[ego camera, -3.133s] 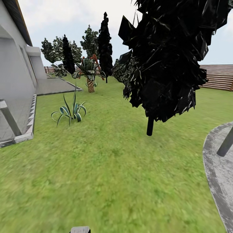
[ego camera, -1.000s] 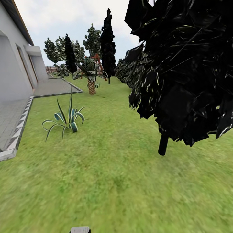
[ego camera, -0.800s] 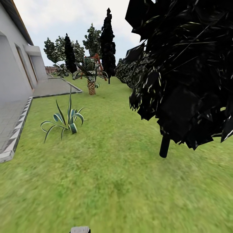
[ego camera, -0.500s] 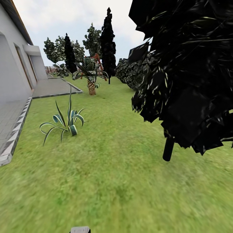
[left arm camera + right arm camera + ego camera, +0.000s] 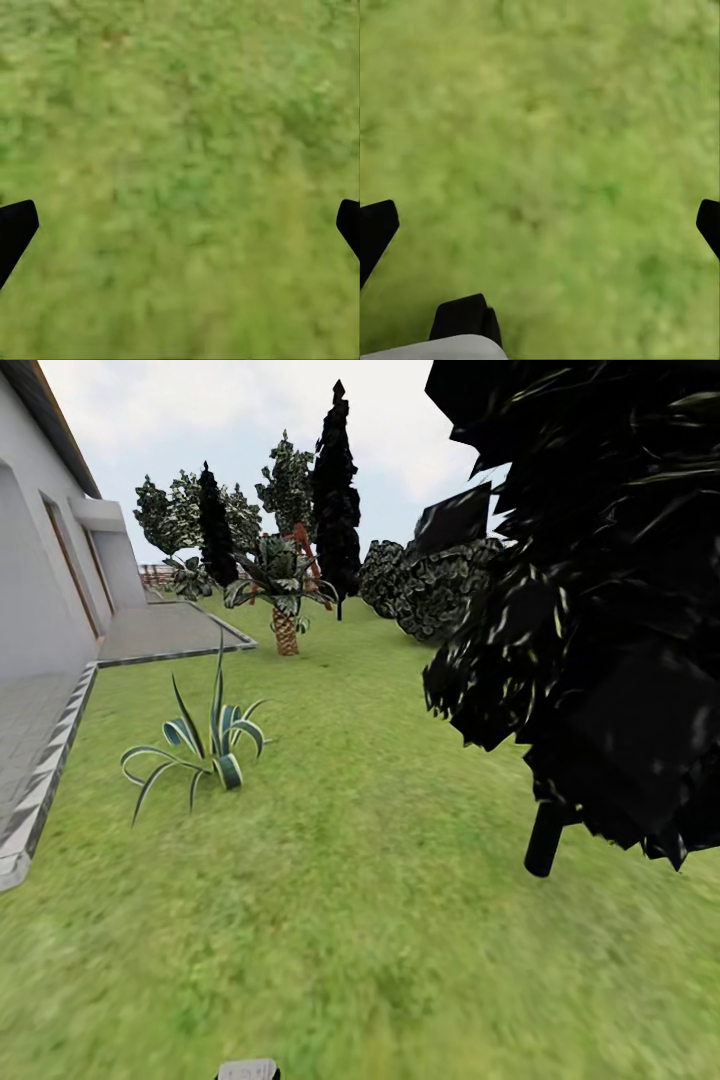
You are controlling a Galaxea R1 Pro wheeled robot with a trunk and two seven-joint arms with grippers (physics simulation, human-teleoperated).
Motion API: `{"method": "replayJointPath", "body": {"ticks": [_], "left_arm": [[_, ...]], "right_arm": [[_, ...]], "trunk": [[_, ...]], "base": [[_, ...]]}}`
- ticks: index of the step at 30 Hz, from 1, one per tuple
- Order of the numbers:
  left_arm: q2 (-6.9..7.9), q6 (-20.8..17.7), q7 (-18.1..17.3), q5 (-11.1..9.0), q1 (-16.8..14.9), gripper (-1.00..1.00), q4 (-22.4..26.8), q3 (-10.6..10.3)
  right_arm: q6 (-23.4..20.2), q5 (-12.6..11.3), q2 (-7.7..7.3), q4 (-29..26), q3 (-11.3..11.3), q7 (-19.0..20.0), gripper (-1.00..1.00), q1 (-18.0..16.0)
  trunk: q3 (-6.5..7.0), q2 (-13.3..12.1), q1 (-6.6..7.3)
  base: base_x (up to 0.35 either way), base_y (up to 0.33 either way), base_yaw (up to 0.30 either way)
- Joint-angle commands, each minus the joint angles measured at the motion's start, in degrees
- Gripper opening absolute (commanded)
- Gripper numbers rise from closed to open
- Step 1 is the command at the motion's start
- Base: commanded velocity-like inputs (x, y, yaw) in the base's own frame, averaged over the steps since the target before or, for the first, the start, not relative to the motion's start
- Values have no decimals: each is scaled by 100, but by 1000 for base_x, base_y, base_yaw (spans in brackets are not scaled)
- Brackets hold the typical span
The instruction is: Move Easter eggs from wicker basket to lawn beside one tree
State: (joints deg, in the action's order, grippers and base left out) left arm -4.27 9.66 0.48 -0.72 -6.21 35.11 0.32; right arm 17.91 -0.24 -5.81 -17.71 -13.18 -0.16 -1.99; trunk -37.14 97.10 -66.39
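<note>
Crossing the lawn with both grippers spread over bare grass

Looking down the left gripper (image 5: 180, 225) in its wrist view, saw two dark fingertips (image 5: 15, 229) cut off at opposite edges, spread wide, nothing between them but blurred green lawn (image 5: 180, 150). Found the right gripper (image 5: 540, 225) likewise released and empty, fingertips (image 5: 375, 229) clipped at the frame's sides, with a dark and grey piece of the robot (image 5: 465, 330) partly cut off at the edge; grass (image 5: 555, 135) beneath too smeared to show detail.

From the head view, caught only a small grey sliver of the robot (image 5: 248, 1069) at the bottom edge. Stretched ahead: mottled lawn (image 5: 330, 920), blurred close in. Stood nearest on the right a dark-leaved tree (image 5: 600, 610) with a thin black trunk (image 5: 545, 838), its crown cut off by the top and right edges. Sat to the left a striped spiky plant (image 5: 205, 745), near the kerb of a paved patio (image 5: 30, 740) beside a grey house wall (image 5: 40, 580). Farther back, a short scaly-trunked palm (image 5: 285, 595), then a dark hedge (image 5: 425, 585) and tall dark trees (image 5: 335, 490), details hard to make out.
</note>
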Motion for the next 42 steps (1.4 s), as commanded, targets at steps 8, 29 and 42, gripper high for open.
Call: {"method": "replayJointPath", "body": {"ticks": [8, 29, 42], "left_arm": [[-2, 19, 5, -8, -3, 100, -5, 3], [-2, 19, 5, -7, -3, 100, -5, 3], [-3, 19, 5, -7, -3, 100, -5, 3]], "right_arm": [[20, -2, 1, 4, -9, -2, 100, -3], [20, -2, 1, 4, -9, -2, 100, -3], [20, -2, 3, 4, -9, -2, 100, -3]], "trunk": [[-5, 2, -2], [-5, 2, -2], [-5, 2, -2]], "base": [[288, 187, 0], [288, 187, 0], [289, 180, -7]]}}
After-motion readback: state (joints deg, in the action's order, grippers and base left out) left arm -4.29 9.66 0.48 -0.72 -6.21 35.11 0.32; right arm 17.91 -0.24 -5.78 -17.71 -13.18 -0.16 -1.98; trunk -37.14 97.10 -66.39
